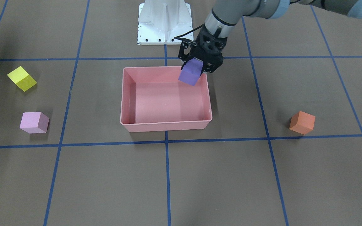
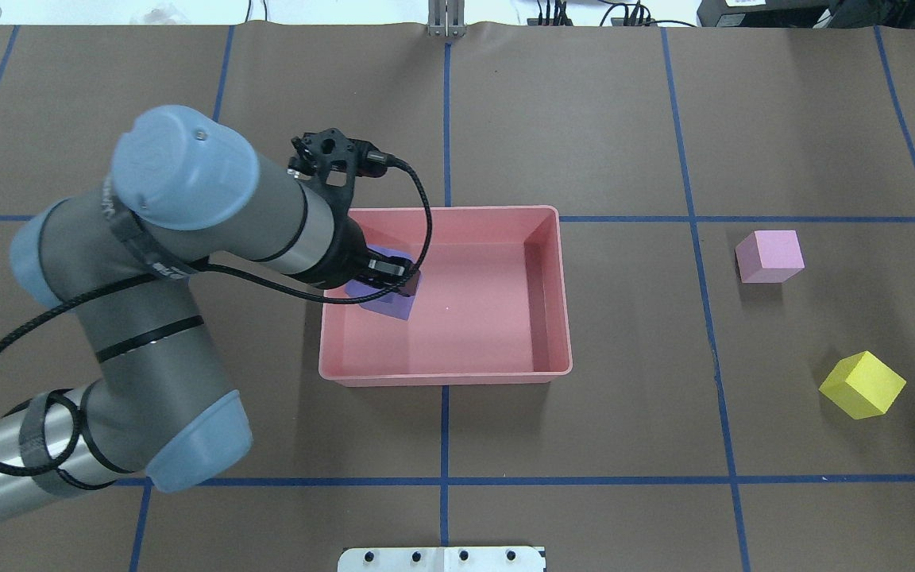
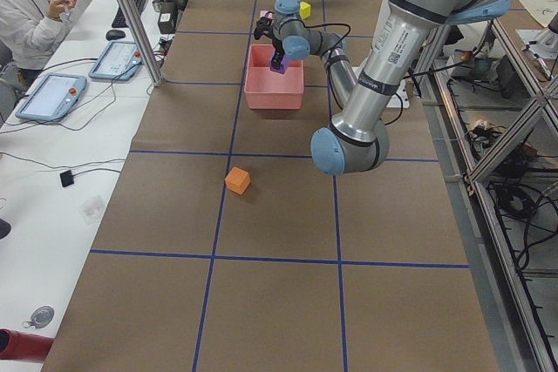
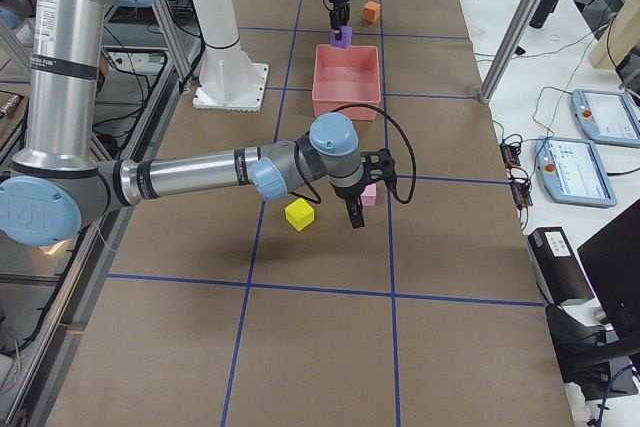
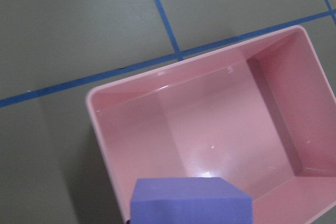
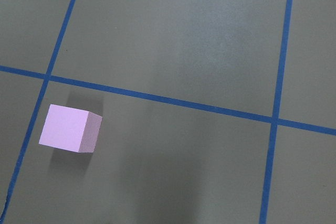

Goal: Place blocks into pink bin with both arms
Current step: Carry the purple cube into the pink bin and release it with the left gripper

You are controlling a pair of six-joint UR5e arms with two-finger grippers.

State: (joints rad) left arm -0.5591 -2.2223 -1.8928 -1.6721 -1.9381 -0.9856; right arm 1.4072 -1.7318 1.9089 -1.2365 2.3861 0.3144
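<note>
My left gripper (image 1: 196,66) is shut on the purple cube (image 1: 191,74) and holds it tilted above the pink bin (image 1: 165,125), over the corner nearest the robot's left; the bin holds no cubes. The cube fills the bottom of the left wrist view (image 5: 191,200). The orange cube (image 1: 302,122) lies on the robot's left side. The light pink cube (image 1: 34,122) and yellow cube (image 1: 21,78) lie on its right. My right gripper (image 4: 353,209) hovers near the light pink cube (image 6: 68,128); it is open.
The white pedestal base (image 1: 164,22) stands behind the bin on the robot's side. Blue tape lines grid the brown table cover. A person (image 3: 26,6) sits at a side desk with tablets, beyond the table's far edge.
</note>
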